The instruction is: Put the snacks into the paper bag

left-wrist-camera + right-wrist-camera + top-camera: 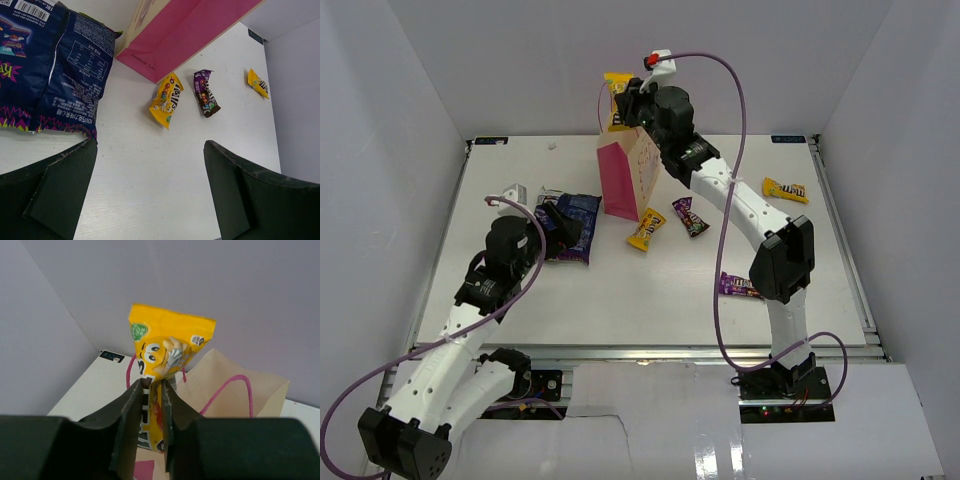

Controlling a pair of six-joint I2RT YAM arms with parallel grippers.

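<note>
High above the paper bag, my right gripper pinches a yellow snack packet. In the right wrist view the packet stands upright between the narrowly spaced fingers of that gripper, over the bag's open mouth and its pink handles. My left gripper hovers wide open at the right edge of the flat blue snack bag. Nothing lies between the fingers of the left gripper; the blue bag is to its left.
Loose packets lie on the white table: a yellow one and a purple one beside the bag, a yellow one at the far right, and a purple one by the right arm. White walls enclose the table.
</note>
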